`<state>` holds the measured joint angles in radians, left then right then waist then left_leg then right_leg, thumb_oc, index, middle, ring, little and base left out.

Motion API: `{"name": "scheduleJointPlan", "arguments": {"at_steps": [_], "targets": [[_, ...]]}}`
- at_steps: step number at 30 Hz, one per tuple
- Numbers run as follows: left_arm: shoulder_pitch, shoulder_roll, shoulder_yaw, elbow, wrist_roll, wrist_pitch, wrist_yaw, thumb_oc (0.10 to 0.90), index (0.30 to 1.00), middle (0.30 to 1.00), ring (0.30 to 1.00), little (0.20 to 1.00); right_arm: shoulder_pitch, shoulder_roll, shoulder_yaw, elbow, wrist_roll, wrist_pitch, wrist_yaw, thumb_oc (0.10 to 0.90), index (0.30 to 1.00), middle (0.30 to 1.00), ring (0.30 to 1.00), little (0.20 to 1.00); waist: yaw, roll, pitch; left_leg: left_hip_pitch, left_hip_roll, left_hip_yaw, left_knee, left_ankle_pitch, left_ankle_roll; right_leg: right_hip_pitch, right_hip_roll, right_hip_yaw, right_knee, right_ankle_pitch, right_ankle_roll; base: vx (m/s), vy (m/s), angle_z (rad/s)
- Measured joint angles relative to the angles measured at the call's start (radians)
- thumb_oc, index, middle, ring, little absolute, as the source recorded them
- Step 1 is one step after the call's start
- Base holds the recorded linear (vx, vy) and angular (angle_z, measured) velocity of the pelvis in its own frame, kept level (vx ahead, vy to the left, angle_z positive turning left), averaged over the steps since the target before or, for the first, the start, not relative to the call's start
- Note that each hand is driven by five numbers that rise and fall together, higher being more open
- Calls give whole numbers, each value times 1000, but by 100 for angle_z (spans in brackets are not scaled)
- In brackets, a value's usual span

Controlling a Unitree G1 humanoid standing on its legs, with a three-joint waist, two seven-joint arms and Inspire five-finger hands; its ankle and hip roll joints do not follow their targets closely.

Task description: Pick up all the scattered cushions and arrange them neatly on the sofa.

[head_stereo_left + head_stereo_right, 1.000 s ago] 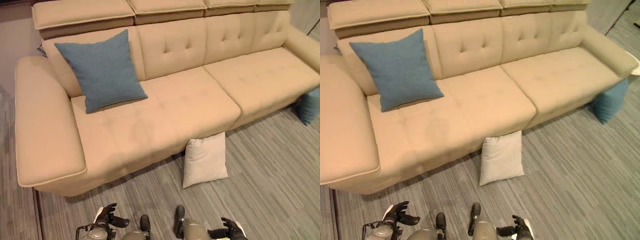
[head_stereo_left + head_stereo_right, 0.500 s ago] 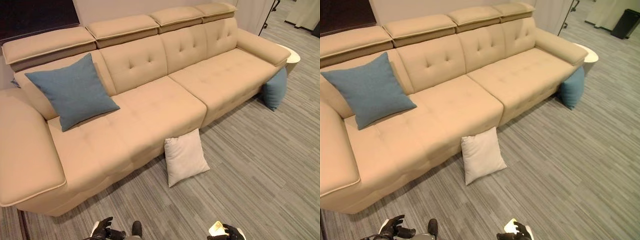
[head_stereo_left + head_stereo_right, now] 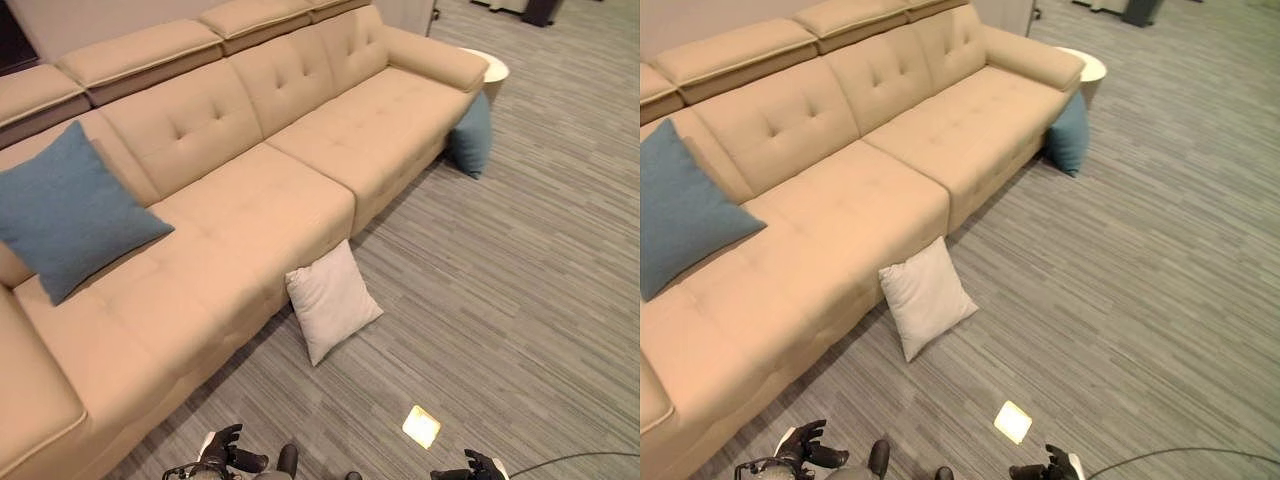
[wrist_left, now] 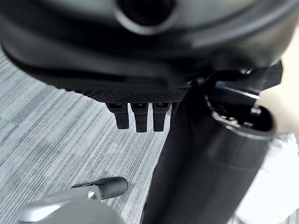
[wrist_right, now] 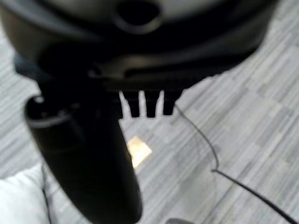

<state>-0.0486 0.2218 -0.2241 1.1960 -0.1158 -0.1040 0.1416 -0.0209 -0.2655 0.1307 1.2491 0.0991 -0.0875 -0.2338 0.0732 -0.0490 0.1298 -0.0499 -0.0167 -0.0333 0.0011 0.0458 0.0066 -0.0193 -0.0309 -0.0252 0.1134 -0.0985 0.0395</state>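
Sofa [image 3: 300, 190]: long, beige, tufted, with headrest pads along the back. Its seat stood bare except at the left end.

Blue cushion [image 3: 65, 220]: on the sofa, propped upright against the backrest near the left-end arm. Judged already in its place, since it leaned squarely as a set cushion would.

White cushion [image 3: 330, 300]: on the floor [image 3: 520, 300], tilted with its upper edge leaning on the sofa's front edge, about midway along. Judged the nearest item yet to be collected, lying directly ahead of the robot.

Second blue cushion [image 3: 470, 135]: on the floor at the sofa's right-end corner, leaning against the sofa's side below the arm, just beside a small round white table [image 3: 487, 68]. Judged the farther item to collect.

Bright square patch [image 3: 421, 426]: on the floor in front of the robot, between it and the white cushion; what it was could not be told.

Left hand [image 3: 228, 452]: low at the near edge of the left eye view, well apart from every cushion. Fingers [image 4: 135, 116] hung straight and relaxed, holding nothing, as suits an arm not yet reaching.

Right hand [image 3: 472, 466]: likewise low and near, well apart from the cushions. Fingers [image 5: 145, 105] extended and loose, empty.

Stage judged: approach, two cushions outstanding.
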Motion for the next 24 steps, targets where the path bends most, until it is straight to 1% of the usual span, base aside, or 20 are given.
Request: {"name": "scheduleJointPlan", "arguments": {"at_steps": [2, 3, 4, 5, 6, 7, 8, 9, 10, 11, 13, 14, 15, 16, 17, 18, 20, 21, 22, 24], "targets": [[-8, 0, 1, -2, 0, 0, 0, 800, 900, 900, 900, 900, -8, 4, 4, 0, -7, 2, 1, 800, 900, 900, 900, 900, -2, -1, 1, 1, -13, 19, 3, -9, 13, -37, -15, -9, 68, -7, 14, 39, 61, -43], [-13, 5, 2, -6, 0, 0, 1, 800, 900, 900, 900, 900, -18, 5, 13, 0, -10, 4, 2, 800, 900, 900, 900, 900, -3, -1, 9, 9, -13, 37, -1, -11, 20, -86, -25, -18, 168, -18, 41, 82, 43, -39], [-10, 12, 1, -17, 0, 0, 2, 800, 900, 900, 900, 900, -40, 6, 18, -3, -13, 7, 2, 800, 900, 900, 900, 900, 1, 7, 30, 15, -2, 53, 5, -11, 29, -145, -35, -51, 290, -26, 79, 105, -20, -30], [-12, 20, 0, -26, 0, 0, 4, 800, 900, 900, 900, 900, -50, 10, 18, -10, -14, 8, 2, 800, 900, 900, 900, 900, -2, 7, 40, 24, -2, 54, 4, -12, 31, -188, -60, -106, 387, -42, 133, 141, -56, -17], [-18, 26, 0, -25, 0, -1, 6, 800, 900, 900, 900, 900, -48, 14, 18, -7, -19, 11, 2, 800, 900, 900, 900, 900, -1, 11, 45, 38, -2, 64, -2, -22, 39, -205, -99, -155, 401, -56, 136, 115, -116, -15], [-11, 27, 1, -25, 0, -1, 10, 800, 900, 900, 900, 900, -48, 14, 18, -8, -25, 11, 2, 800, 900, 900, 900, 900, 5, 8, 43, 51, -7, 84, -17, -29, 39, -204, -160, -229, 374, -57, 130, 184, -164, -33], [-5, 29, 6, -22, 0, -1, 10, 800, 900, 900, 900, 900, -50, 14, 18, -10, -35, 8, 2, 800, 900, 900, 900, 900, 14, 9, 43, 54, -8, 98, -22, -35, 45, -200, -205, -260, 312, -46, 119, 151, -130, -39], [-5, 30, 7, -19, 0, 0, 10, 800, 900, 900, 900, 900, -56, 15, 18, -12, -42, 8, 2, 800, 900, 900, 900, 900, 18, 9, 43, 62, -7, 108, -23, -35, 37, -202, -239, -285, 257, -36, 107, 228, -169, -65], [13, 34, 18, -15, 0, 1, 10, 800, 900, 900, 900, 900, -64, 16, 18, -16, -48, 9, 3, 800, 900, 900, 900, 900, 25, 2, 38, 65, -2, 135, -25, -38, 36, -196, -277, -328, 105, 27, 123, 178, -149, -53], [14, 33, 21, -9, 0, 1, 10, 800, 900, 900, 900, 900, -63, 16, 17, -27, -51, 10, 2, 800, 900, 900, 900, 900, 20, 9, 42, 71, 1, 135, -27, -45, 31, -196, -278, -327, 57, 61, 132, 221, -211, -46], [8, 27, 30, 12, 0, 1, 10, 800, 900, 900, 900, 900, -59, 16, 18, -40, -52, 10, 3, 800, 900, 900, 900, 900, 6, 6, 40, 89, 4, 133, -37, -52, 18, -191, -265, -323, -1, 118, 127, 176, -203, 8], [22, 27, 30, 14, 1, 1, 10, 800, 900, 900, 900, 900, -46, 18, 18, -40, -53, 12, 5, 800, 900, 900, 900, 900, -3, 3, 39, 111, 4, 121, -42, -58, 2, -162, -246, -310, -30, 164, 104, 197, -245, 45], [27, 17, 30, 14, 1, 0, 10, 800, 900, 900, 900, 900, -23, 14, 17, -40, -53, 12, 5, 800, 900, 900, 900, 900, -20, 12, 35, 134, 17, 96, -42, -61, -19, -124, -220, -289, -52, 225, 86, 156, -231, 51], [35, 1, 30, 13, 0, 0, 11, 800, 900, 900, 900, 900, -4, 8, 18, -38, -53, 15, 7, 800, 900, 900, 900, 900, -23, 30, 24, 149, 47, 82, -42, -67, -33, -95, -189, -295, -68, 224, 73, 142, -255, 36], [48, -11, 33, 9, -2, -2, 9, 800, 900, 900, 900, 900, 8, 5, 18, -39, -53, 15, 7, 800, 900, 900, 900, 900, -16, 50, 8, 152, 80, 79, -22, -77, -46, -67, -155, -304, -100, 218, 67, 85, -236, 0], [51, -23, 42, 10, -6, -2, 10, 800, 900, 900, 900, 900, 12, 4, 18, -40, -53, 14, 7, 800, 900, 900, 900, 900, -2, 60, -4, 144, 101, 77, 13, -76, -49, -37, -125, -305, -139, 225, 51, 60, -271, -11], [44, -28, 62, 10, -26, -3, 4, 800, 900, 900, 900, 900, 7, 5, 18, -48, -52, 10, 7, 800, 900, 900, 900, 900, 8, 42, -9, 82, 118, 45, 135, -73, -55, 0, -93, -321, -205, 237, 31, 11, -235, 6], [32, -24, 62, 10, -32, -3, 8, 800, 900, 900, 900, 900, 2, 3, 18, -49, -52, 8, 5, 800, 900, 900, 900, 900, 12, 30, -4, 21, 122, 19, 237, -62, -77, 1, -84, -329, -206, 231, 11, 15, -197, 16], [21, -19, 62, 8, -34, -3, 10, 800, 900, 900, 900, 900, -3, 2, 18, -50, -51, 8, 2, 800, 900, 900, 900, 900, 21, 17, 1, -27, 124, 9, 325, -42, -107, 1, -79, -330, -206, 223, -13, 39, -174, 7], [7, -17, 71, -3, -48, -12, 11, 800, 900, 900, 900, 900, -15, -3, 21, -56, -50, 7, -4, 800, 900, 900, 900, 900, 27, 5, 5, -111, 143, -28, 460, 20, -187, 14, -53, -341, -206, 199, -61, 83, -129, 8]]}}
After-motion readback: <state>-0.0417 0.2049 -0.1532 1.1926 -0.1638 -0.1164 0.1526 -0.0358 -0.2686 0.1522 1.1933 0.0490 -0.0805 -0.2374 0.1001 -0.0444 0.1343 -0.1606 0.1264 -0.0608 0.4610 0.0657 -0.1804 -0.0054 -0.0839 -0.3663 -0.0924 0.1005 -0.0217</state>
